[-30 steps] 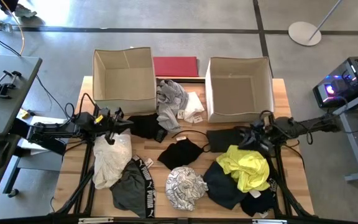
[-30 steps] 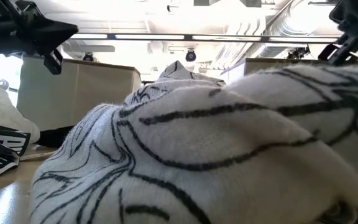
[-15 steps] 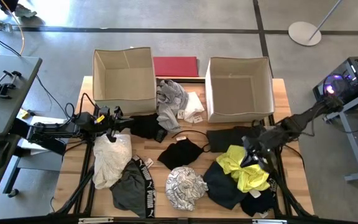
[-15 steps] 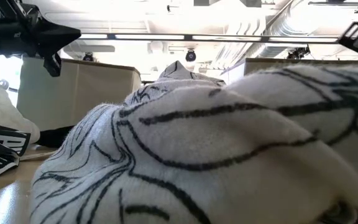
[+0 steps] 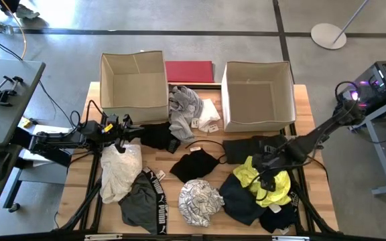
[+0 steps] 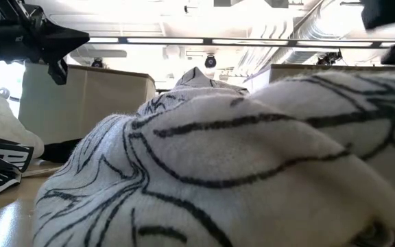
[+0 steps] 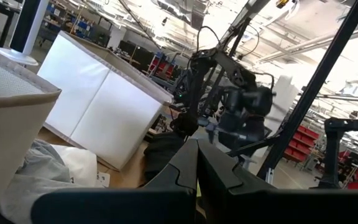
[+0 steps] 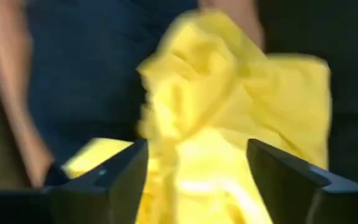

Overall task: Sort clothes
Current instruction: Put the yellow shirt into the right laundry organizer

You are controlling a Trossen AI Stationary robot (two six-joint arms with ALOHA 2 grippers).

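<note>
Table (image 5: 305, 100) first: I see it spread with clothes, two cardboard boxes (image 5: 133, 78) standing along its far edge, both looking empty, so I judge the sorting barely begun. My right gripper (image 5: 263, 169) hangs directly over the yellow garment (image 5: 270, 182), which lies on a dark garment (image 5: 241, 199) below it and toward the table's front edge. In the right wrist view the fingers (image 8: 107, 180) stand wide apart with the yellow cloth (image 8: 229, 124) between and beneath them, nothing gripped yet. I take this as the reach before a pick. Next I need to drop straight down, pinch a raised fold of yellow only, and avoid catching the dark cloth underneath. My left gripper (image 5: 120, 130) waits over the cream garment (image 5: 118, 171), fingers pressed together on nothing.
</note>
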